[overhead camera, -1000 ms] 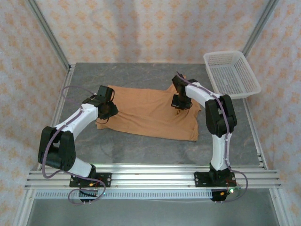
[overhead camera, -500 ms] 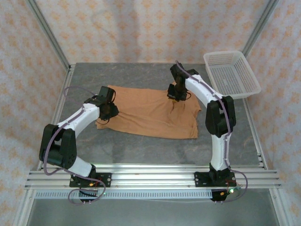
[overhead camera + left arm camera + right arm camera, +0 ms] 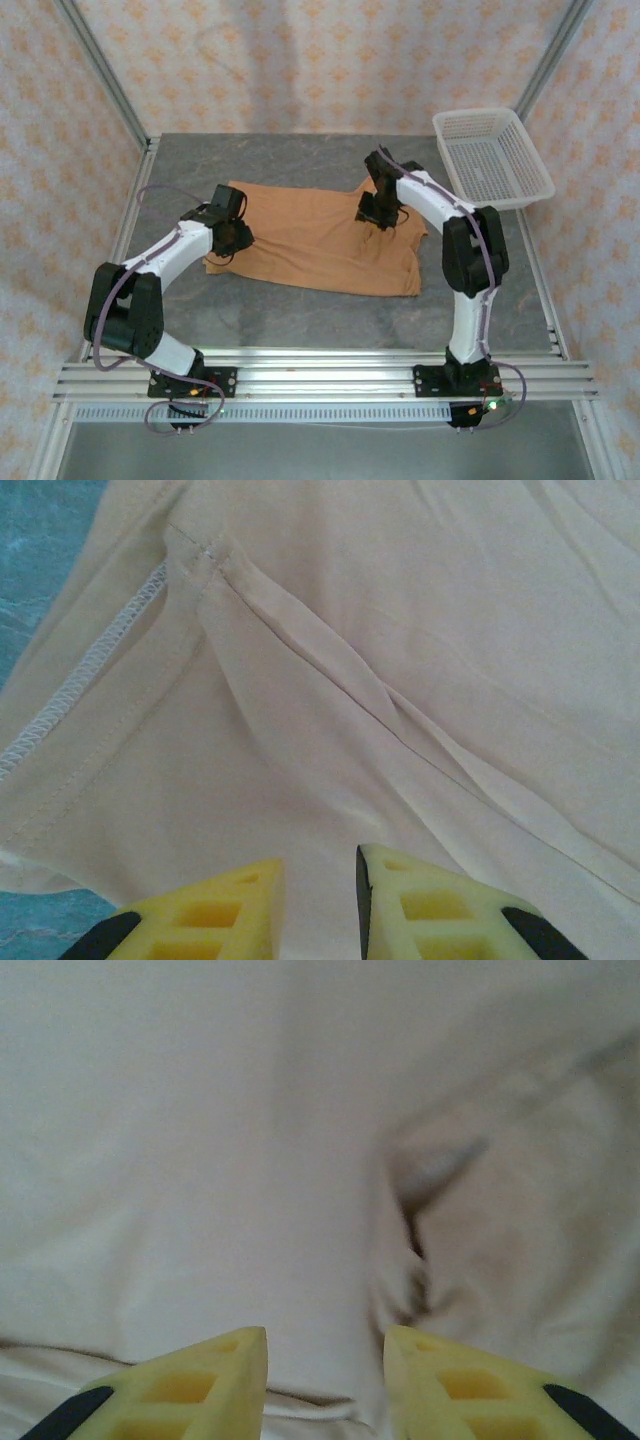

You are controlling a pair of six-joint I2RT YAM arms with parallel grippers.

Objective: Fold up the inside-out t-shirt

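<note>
White mesh basket (image 3: pixel 492 158) at the far right corner of the table (image 3: pixel 300 320), well apart from the cloth. Patterned walls (image 3: pixel 320 60) on three sides. Metal rail (image 3: pixel 320 370) along the near edge, both arm bases bolted to it.

Inside-out t-shirt (image 3: pixel 320 235), tan, spread mostly flat in the middle of the table, long side running left to right, rumpled at the far right corner. Left arm bent over the shirt's left edge, right arm stretched over its far right part, each hiding a patch of cloth from the top camera.

Left tool (image 3: pixel 318 865) low over the left part of the shirt, near a seam (image 3: pixel 90 670) with white stitching. Bare table just visible at the left border of the wrist view. Yellow fingers (image 3: pixel 200 910) parted by a narrow gap, cloth lying flat behind that gap, nothing held. Long diagonal crease (image 3: pixel 380 700) running away from the tips.

Right tool (image 3: pixel 325 1345) down over the rumpled far right region, jaws parted wider than the left pair, holding nothing. Cloth beneath and ahead, with a small dark pucker (image 3: pixel 415 1200) just ahead and to the right of the tips. Cannot tell whether the tips touch the cloth.
</note>
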